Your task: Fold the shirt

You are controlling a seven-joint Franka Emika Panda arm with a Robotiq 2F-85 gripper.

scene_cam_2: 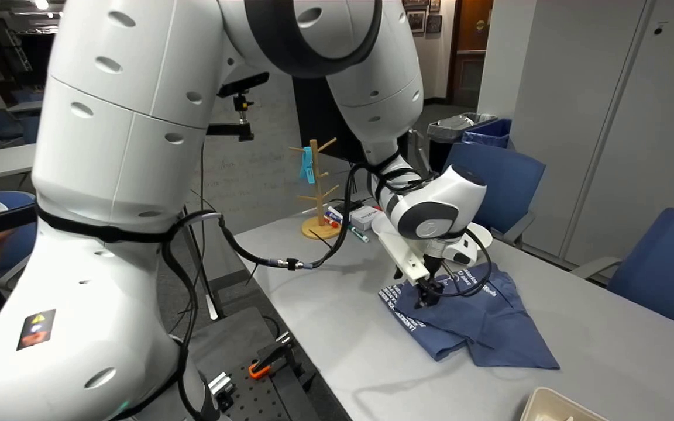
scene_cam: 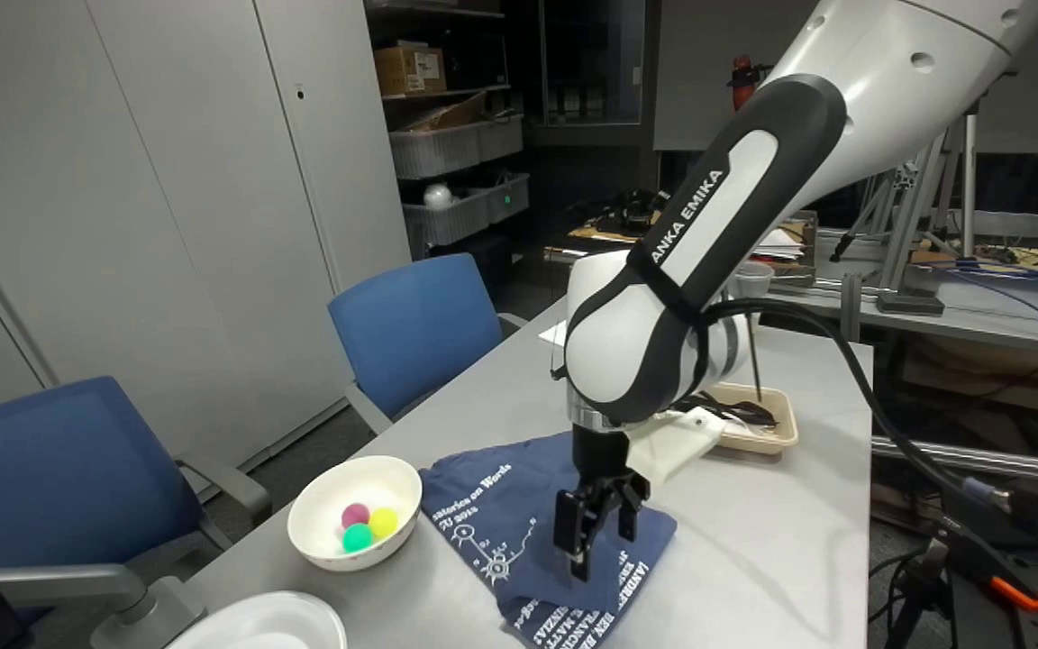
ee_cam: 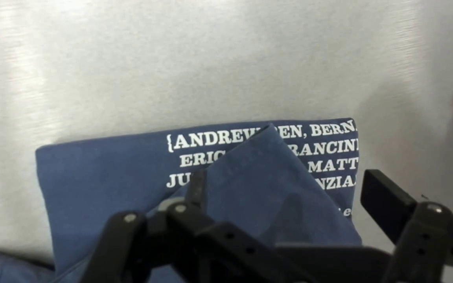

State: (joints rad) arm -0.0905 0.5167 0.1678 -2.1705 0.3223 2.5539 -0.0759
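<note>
Likely between folds: shirt (scene_cam: 510,509) on tabletop (scene_cam: 780,550), one flap (ee_cam: 258,196) turned over; fingers (ee_cam: 385,204) spread wide, gripping nothing.
Next move, in my judgement: close on a loose edge, lift, lay it across. Wrist view gives the flap's corner lying over printed names (ee_cam: 325,149); the bowl (scene_cam: 339,487), outside that view, sits just beside the shirt in an exterior view. The rack (scene_cam_2: 317,196) shows only in an exterior view.
</note>
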